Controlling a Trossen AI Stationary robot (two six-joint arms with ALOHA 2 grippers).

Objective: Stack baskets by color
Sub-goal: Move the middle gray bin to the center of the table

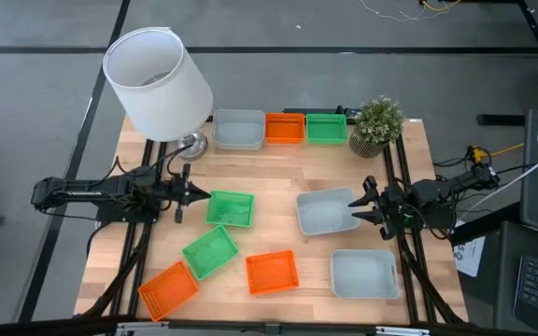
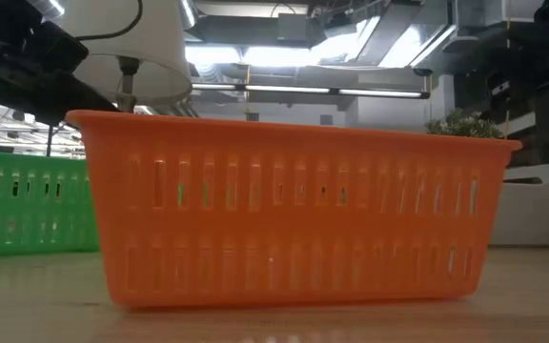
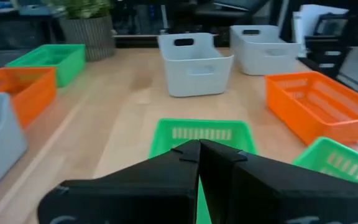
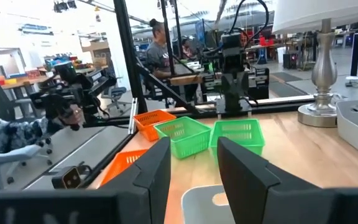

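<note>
high view, near edge first: two orange baskets point(image 1: 272, 272), a green basket point(image 1: 210, 251) and a grey basket point(image 1: 363, 273). mid-desk point(image 1: 269, 177), the left end effector point(image 1: 187, 193) is pressed together beside another green one; the right end effector point(image 1: 364, 207) stands apart at a grey basket's point(image 1: 325, 213) rim. three sit far back.

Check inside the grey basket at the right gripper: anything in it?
The grey basket looks empty from above. The right gripper, open, covers its right rim, so that edge is hidden.
</note>
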